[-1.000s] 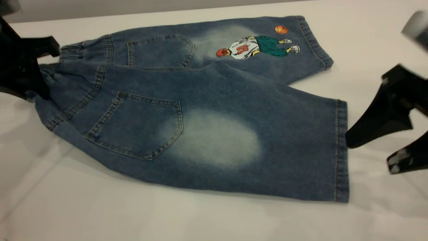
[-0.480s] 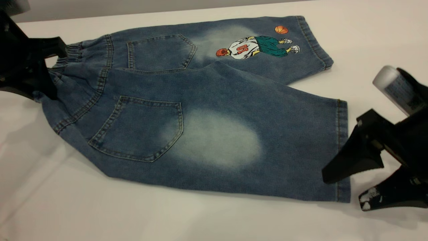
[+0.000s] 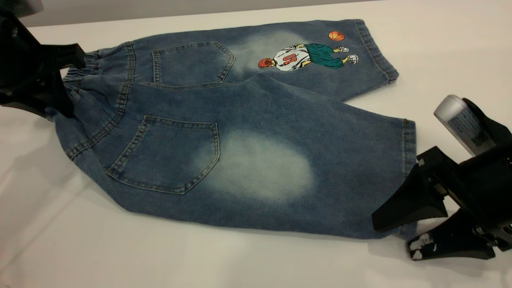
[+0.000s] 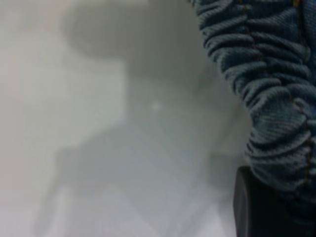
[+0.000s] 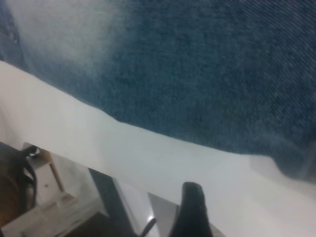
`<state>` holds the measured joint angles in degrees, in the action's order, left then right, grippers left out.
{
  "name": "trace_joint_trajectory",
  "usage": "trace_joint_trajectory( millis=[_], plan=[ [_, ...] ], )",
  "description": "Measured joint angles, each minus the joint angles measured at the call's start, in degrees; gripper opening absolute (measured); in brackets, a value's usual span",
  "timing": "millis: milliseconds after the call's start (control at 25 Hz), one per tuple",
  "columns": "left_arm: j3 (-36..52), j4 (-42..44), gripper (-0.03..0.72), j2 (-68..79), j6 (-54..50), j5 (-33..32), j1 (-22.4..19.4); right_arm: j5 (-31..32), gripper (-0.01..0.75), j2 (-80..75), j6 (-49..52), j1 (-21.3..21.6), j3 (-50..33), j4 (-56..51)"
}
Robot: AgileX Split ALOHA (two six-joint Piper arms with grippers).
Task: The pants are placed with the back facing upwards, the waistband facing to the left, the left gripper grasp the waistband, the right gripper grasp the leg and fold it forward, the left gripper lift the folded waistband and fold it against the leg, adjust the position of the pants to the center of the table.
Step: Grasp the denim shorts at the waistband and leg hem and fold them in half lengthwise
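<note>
— On the white table (image 3: 256,264), where exactly did the pants (image 3: 240,132) lie?

— Spread flat, back up, waistband (image 3: 76,86) toward the left arm, both hems toward the right arm. The left gripper (image 3: 60,86) sat at the ruched waistband; one finger (image 4: 256,207) touched the fabric, but I couldn't tell whether it had closed on it.

— And the right gripper (image 3: 394,236)?

— Spread open at the near corner of the plain leg (image 3: 320,176), one finger over the hem, the other low beside it on the table. Nothing held.

— What could have gone wrong?

— My guess: closing so near the corner might pinch only one layer, so the leg would slip out mid-fold. The lower finger could also shove the hem instead of sliding under.

— How did the denim look?

— Blue, with pale faded ovals, two patch pockets, and a basketball-player print (image 3: 308,56) on the far leg.
</note>
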<state>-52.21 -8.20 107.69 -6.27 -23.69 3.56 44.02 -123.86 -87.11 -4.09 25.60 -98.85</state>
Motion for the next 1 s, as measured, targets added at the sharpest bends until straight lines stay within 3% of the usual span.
trace_joint_trajectory(
  millis=[400, 720, 840, 1000],
  plan=[
    [0.0, 0.0, 0.16, 0.0, 0.1, -1.4, 0.0, -2.7, 0.479, -0.1, -2.8, 0.0, 7.1, -2.0],
    [0.0, 0.1, 0.16, 0.0, 0.1, -1.4, 0.0, -1.5, 0.451, -0.3, -2.9, 0.1, 7.5, -1.8],
    [0.0, 0.1, 0.16, 0.0, 0.1, -1.5, 0.0, -1.6, 0.385, -0.3, -2.9, 0.1, 7.5, -1.7],
    [0.0, 0.1, 0.16, 0.0, 0.1, -1.8, 0.0, -2.9, 0.207, -0.4, -2.2, 0.1, 7.4, -1.2]
  ],
)
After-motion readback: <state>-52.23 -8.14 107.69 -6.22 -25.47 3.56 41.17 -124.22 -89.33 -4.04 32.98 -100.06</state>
